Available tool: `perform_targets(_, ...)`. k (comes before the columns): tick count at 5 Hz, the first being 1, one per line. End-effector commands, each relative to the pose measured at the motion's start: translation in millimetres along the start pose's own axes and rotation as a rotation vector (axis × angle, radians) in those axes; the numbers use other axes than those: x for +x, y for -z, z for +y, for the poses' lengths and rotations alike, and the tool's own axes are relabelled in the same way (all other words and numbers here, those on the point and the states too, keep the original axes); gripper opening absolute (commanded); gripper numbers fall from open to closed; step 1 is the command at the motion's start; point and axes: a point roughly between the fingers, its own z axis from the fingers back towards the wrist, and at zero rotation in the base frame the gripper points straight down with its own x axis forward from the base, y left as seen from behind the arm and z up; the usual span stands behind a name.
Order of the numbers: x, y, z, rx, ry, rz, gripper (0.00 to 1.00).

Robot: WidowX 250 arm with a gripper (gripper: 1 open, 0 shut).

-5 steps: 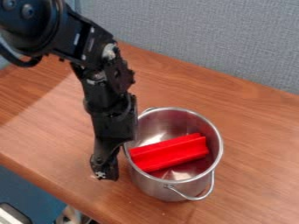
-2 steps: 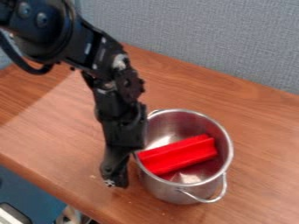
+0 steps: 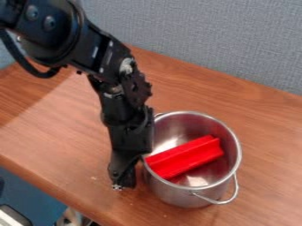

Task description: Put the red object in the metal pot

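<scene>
- Since the earlier frames the metal pot [image 3: 189,168] has slid toward four o'clock across the table [image 3: 48,110], and my arm [image 3: 118,97] has shifted that way with it, staying against the pot's nine o'clock side.
- My tool [image 3: 119,179] points straight down outside the pot, its tip low at the table surface just beside the pot's outer wall at about eight o'clock.
- Whether my tool's jaws are apart or together I cannot tell; they are dark and too small to read against the wood, and I see nothing gripped between them.
- The red object [image 3: 184,158] lies inside the metal pot, a bright elongated block running from about eight o'clock up to two o'clock, its higher end leaning near the far rim.
- Around the block the pot's brushed interior shows, and a thin wire handle hangs at the rim near four o'clock.
- The pot stands upright on the table, close to the edge at six o'clock.
- My arm's dark links rise from the tool toward eleven o'clock, overlapping the pot's rim at nine o'clock.
- Behind the table, from twelve to three o'clock, runs a grey-blue wall [image 3: 224,35].
</scene>
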Motion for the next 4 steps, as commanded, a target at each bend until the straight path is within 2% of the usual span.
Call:
perform_targets(1,-2.7,-3.4,4,0.01,-0.039,-0.01,0.0)
perform_targets(2,-2.8,-12.1,3,-0.001,-0.052,-0.008,0.0)
perform_targets(3,-13.9,-10.0,2,-0.012,0.002,-0.02,1.0)
perform_targets(4,-0.7,-4.7,-2,-0.015,0.042,-0.03,1.0)
